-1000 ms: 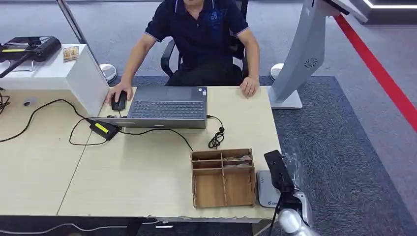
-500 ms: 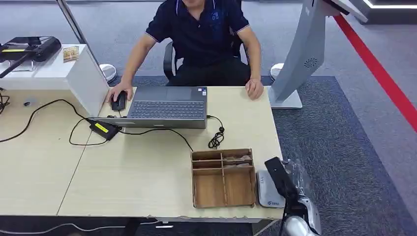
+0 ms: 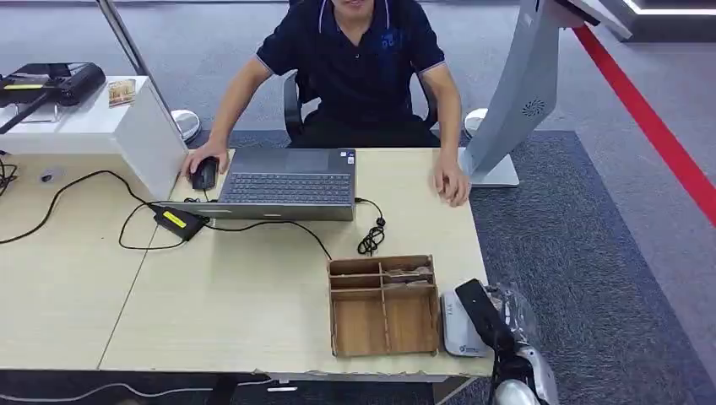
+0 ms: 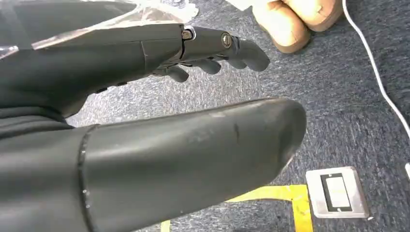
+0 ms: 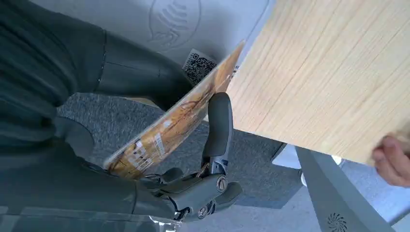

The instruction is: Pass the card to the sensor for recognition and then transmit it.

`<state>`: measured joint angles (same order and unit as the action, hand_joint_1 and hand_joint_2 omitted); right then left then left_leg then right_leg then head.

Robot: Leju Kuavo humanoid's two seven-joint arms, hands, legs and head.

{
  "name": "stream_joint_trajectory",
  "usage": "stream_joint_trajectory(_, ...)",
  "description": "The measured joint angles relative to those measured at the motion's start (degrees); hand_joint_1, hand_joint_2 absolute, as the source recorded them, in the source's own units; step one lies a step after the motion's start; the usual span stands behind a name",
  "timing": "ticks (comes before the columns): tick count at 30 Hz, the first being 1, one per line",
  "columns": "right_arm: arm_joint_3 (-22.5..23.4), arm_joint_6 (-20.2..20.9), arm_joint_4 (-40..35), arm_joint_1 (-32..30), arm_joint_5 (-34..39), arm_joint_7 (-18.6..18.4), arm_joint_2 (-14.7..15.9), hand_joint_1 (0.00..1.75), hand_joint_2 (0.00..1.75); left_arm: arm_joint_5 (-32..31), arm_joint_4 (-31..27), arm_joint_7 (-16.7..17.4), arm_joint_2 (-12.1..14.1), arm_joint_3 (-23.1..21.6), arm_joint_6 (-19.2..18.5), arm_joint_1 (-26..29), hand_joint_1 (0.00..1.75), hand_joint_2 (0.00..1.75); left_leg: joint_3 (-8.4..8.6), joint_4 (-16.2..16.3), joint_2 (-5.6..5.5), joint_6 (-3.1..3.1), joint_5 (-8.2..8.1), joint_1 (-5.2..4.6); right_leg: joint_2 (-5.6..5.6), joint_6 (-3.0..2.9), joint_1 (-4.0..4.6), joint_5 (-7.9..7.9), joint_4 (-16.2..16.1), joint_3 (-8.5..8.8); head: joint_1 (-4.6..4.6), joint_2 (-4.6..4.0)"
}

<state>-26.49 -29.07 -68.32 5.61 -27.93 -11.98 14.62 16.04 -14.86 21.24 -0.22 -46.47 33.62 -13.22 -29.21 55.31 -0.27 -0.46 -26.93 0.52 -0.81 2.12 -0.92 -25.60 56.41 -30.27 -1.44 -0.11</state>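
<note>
Right hand: right hand (image 5: 159,145) pinches the card (image 5: 176,121) between its thick thumb and a dark finger (image 5: 218,123); the remaining fingers curl below. In the head view the right hand (image 3: 490,316) sits at the desk's near right corner.
Card: orange and yellow, tilted on edge, its far tip just past the fingertips and over the sensor (image 5: 193,29).
Sensor: flat grey pad with a printed logo and a square code label, directly beyond the fingers; in the head view the sensor (image 3: 456,325) lies just beside the hand, partly under it. Whether the card touches it I cannot tell.
Left hand: left hand (image 4: 145,121) holds nothing, fingers (image 4: 241,48) stretched out and apart from the thumb, above carpet with a metal floor socket (image 4: 338,193) and yellow tape (image 4: 270,195).
Tray: wooden tray (image 3: 382,305) with compartments stands on the desk (image 3: 236,287), just beside the sensor, on the side away from the fingers.
Person: seated across the desk, one hand (image 3: 452,184) resting near the desk edge, well beyond the fingertips, the other on a mouse (image 3: 203,173) beside a laptop (image 3: 287,181).
</note>
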Motion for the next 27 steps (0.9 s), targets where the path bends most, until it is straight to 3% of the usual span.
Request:
stream_joint_trajectory(18,0.0,0.0,0.1,-0.2,-0.5,0.7,0.4,1.75,1.75,0.1,0.0,-0.1,0.2,0.0,0.0,0.1,0.00,0.00,0.00,0.0,0.01,0.00,0.00,0.00,0.00,0.00,0.00,0.00,0.0,0.01,0.00,0.02)
stream_joint_trajectory(27,-0.1,-1.5,-0.4,3.8,-1.9,2.0,-1.4,1.75,1.75,-0.9,0.0,0.2,0.0,0.0,0.0,-0.4,0.00,0.00,0.02,0.0,0.02,-0.01,0.01,0.00,0.01,-0.01,0.00,0.01,0.0,0.02,0.00,0.02)
